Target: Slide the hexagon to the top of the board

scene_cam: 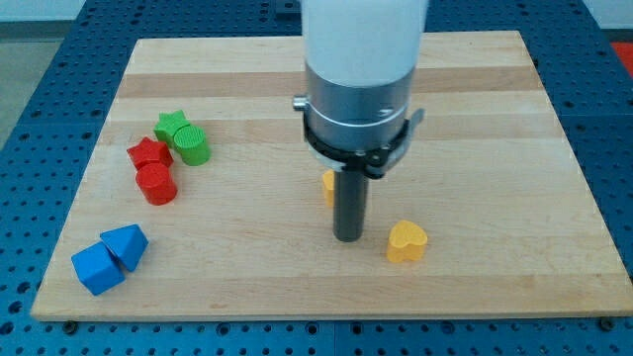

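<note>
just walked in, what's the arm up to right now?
I'm set to push the yellow block, presumably the hexagon, toward the view's top of the board. It is mostly hidden behind my rod. My tip sits just below it, left of the yellow heart. Green, red and blue blocks lie at the view's left. The hexagon is still mid-board, not yet at the top.

Partly hidden yellow block, arm cut off above

A yellow block [327, 185] peeks out at the view's left of the dark rod, mostly covered, shape unclear. The white arm body [364, 30] runs off the view's top edge.
</note>
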Motion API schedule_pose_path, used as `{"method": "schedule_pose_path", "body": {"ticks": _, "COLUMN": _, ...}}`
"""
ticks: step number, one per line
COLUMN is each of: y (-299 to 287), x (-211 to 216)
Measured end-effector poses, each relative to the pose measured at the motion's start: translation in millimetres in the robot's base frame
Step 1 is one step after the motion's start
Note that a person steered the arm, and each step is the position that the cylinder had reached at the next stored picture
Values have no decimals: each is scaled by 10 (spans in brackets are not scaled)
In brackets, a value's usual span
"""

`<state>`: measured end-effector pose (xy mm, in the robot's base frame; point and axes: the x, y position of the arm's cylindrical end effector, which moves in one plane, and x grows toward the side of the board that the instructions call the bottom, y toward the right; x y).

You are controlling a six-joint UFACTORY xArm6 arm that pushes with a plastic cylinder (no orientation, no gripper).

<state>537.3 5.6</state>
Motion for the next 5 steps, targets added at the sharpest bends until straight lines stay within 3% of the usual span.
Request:
{"method": "schedule_pose_path", "body": {"ticks": 1, "y": -198, "x": -403}}
{"method": "schedule_pose_path", "body": {"ticks": 2, "y": 710, "x": -1059}}
{"method": "schedule_pose_path", "body": {"ticks": 3, "y": 1388, "x": -1316}}
{"method": "schedule_pose_path", "body": {"ticks": 5, "y": 1416, "x": -2222}}
